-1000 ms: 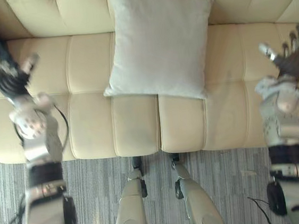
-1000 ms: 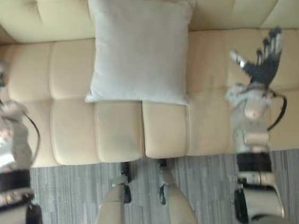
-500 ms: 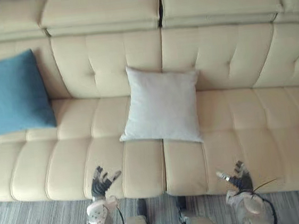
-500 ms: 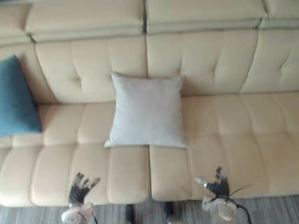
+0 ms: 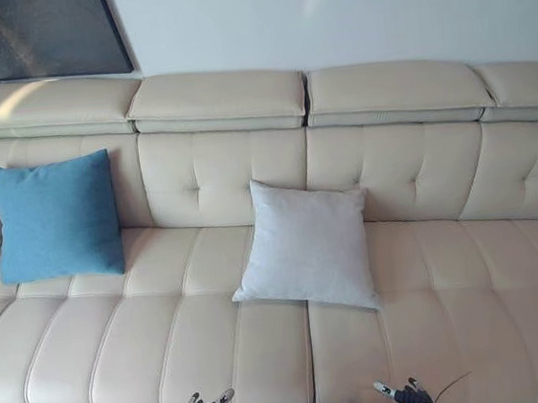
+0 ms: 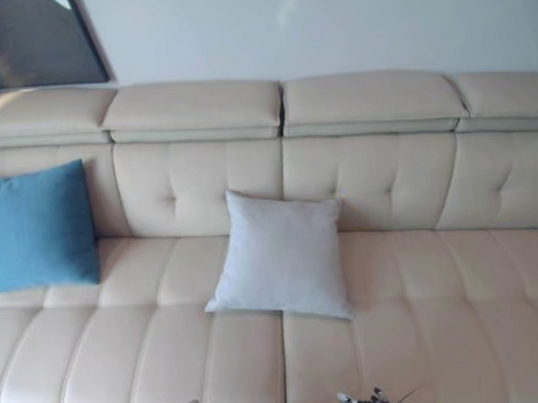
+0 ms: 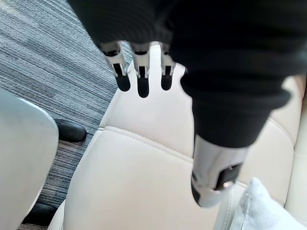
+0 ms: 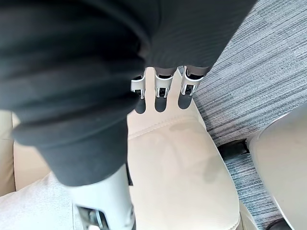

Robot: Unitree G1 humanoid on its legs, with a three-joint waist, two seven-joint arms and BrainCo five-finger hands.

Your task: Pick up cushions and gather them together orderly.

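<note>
On sofa [image 5: 430,271]: blue cushion [image 5: 57,218] at left end, light grey cushion [image 5: 306,245] mid-seat, well apart. Fingers straight, empty: left robot hand [image 7: 142,79], right robot hand [image 8: 161,90].

A square blue fabric cushion [image 5: 56,218] leans upright at the sofa's left end; a square pale grey fabric cushion [image 5: 306,245] leans mid-sofa, well apart.
</note>
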